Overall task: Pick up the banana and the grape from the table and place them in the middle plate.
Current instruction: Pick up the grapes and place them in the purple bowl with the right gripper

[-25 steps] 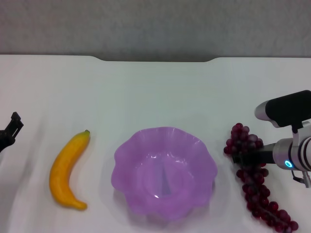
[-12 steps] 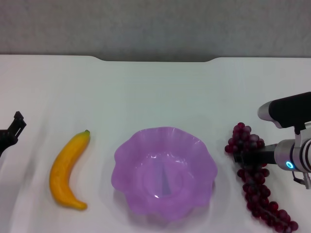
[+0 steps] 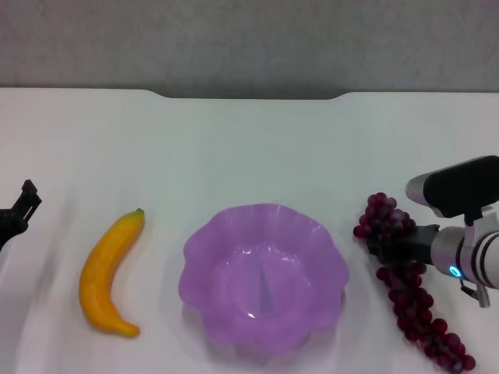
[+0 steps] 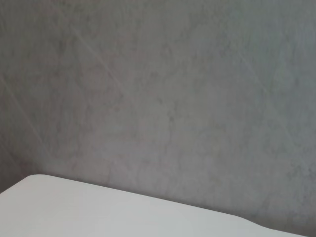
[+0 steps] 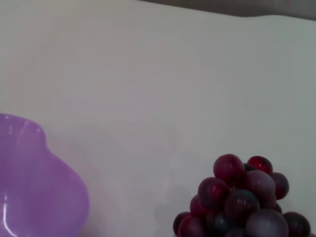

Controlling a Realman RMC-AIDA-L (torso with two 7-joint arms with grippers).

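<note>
The yellow banana (image 3: 105, 273) lies on the white table (image 3: 249, 148), left of the light purple scalloped plate (image 3: 204, 243), which is empty. The dark red grape bunch (image 3: 413, 308) lies to the right of the plate. My right gripper (image 3: 392, 248) reaches in from the right and is shut on the upper part of the bunch. In the right wrist view the top of the grape bunch (image 5: 237, 202) is close, and the plate's rim (image 5: 34, 187) shows beside it. My left gripper (image 3: 17, 209) sits at the table's left edge, apart from the banana.
The table's far edge has a shallow notch (image 3: 249, 95), with a grey wall behind it. The left wrist view shows only that wall and a corner of the table (image 4: 74, 207).
My right gripper has shifted a little left toward the plate, and the top of the grape bunch has moved left and up with it. The left gripper has barely moved.
</note>
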